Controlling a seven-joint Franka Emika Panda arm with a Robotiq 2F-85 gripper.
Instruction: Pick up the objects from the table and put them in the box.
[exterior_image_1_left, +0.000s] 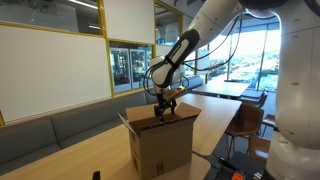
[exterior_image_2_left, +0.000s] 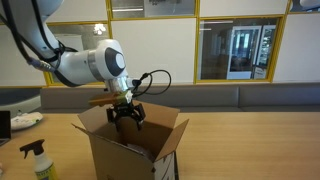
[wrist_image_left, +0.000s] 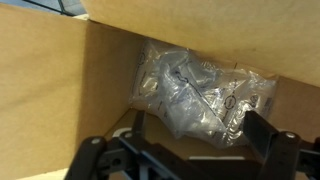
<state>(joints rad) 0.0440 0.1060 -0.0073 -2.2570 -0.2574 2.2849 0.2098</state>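
Well left of the black pincer (exterior_image_2_left: 126, 117), a black-triggered spray bottle (exterior_image_2_left: 36, 158) stood on the pale wood-grain table (exterior_image_2_left: 260, 150). The pincer hung spread wide, holding nothing, just above the open brown cardboard box (exterior_image_2_left: 140, 155). Beneath it, inside the box, lay a crumpled clear plastic bag (wrist_image_left: 200, 95).

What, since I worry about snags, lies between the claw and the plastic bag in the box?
Nothing: the wrist view shows the open claw above the plastic bag inside the box, only air between.
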